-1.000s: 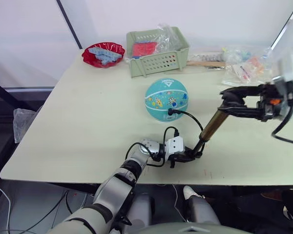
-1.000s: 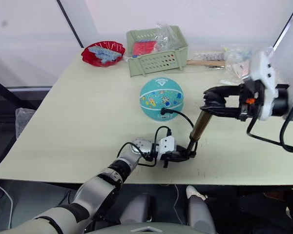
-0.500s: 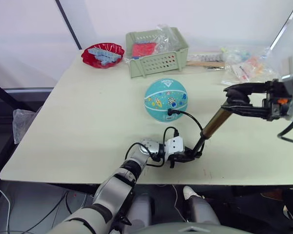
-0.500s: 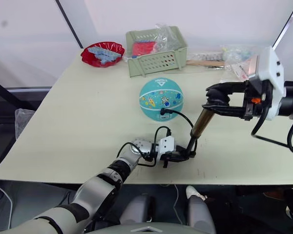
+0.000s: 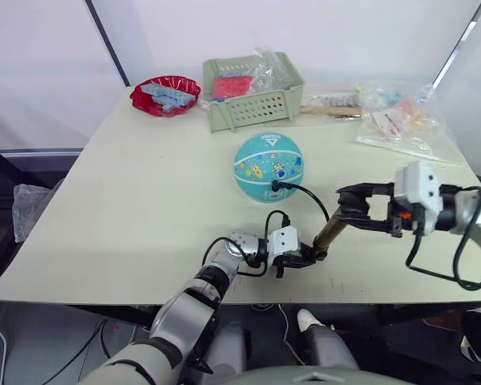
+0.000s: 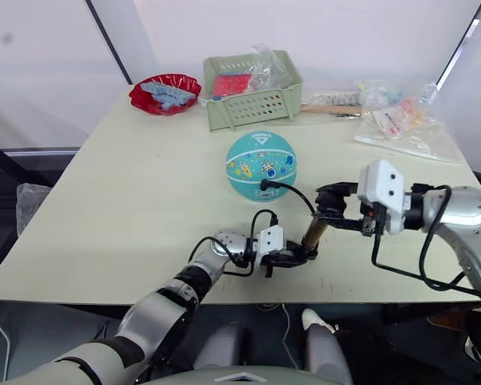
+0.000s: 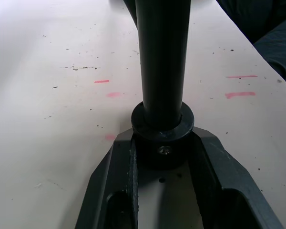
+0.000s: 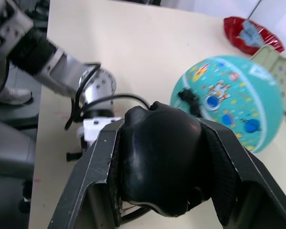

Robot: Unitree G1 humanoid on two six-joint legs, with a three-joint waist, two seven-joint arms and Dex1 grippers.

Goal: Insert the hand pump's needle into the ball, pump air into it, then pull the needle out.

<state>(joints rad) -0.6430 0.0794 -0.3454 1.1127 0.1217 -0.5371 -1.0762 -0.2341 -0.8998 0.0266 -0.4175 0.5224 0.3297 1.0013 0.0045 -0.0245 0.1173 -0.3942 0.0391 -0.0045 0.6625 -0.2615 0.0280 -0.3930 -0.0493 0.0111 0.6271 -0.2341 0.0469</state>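
- Two grippers on one pump. Head views: left gripper (image 5: 309, 255) is clamped on the bottom cap of the pump (image 5: 330, 233), pinning it to the table (image 5: 128, 200) near the front edge so it can't skate under load.
- Right gripper (image 5: 346, 210) is closed around the T-handle (image 5: 351, 202) at the top. Some brass still shows between handle and base, so I judge the stroke is partway down.
- Hose (image 5: 309, 195) arcs from the pump base up to the ball (image 5: 268, 167), which sits mid-table, just beyond the pump. The fitting (image 5: 277, 187) is touching the ball's near side; needle itself too small to see, I take it as inserted.
- Basket (image 5: 252, 89) and red bowl (image 5: 164, 91) at the far edge, close together.
- Left wrist view: both fingers (image 7: 115, 181) squeeze the black base collar (image 7: 162, 131), shaft rising from it.
- Right wrist view: jaws wrapped on the rounded handle (image 8: 159, 157); ball (image 8: 233, 100) and fitting (image 8: 188, 97) beyond.
- Risk: a sideways push could drag the hose and pull the fitting.
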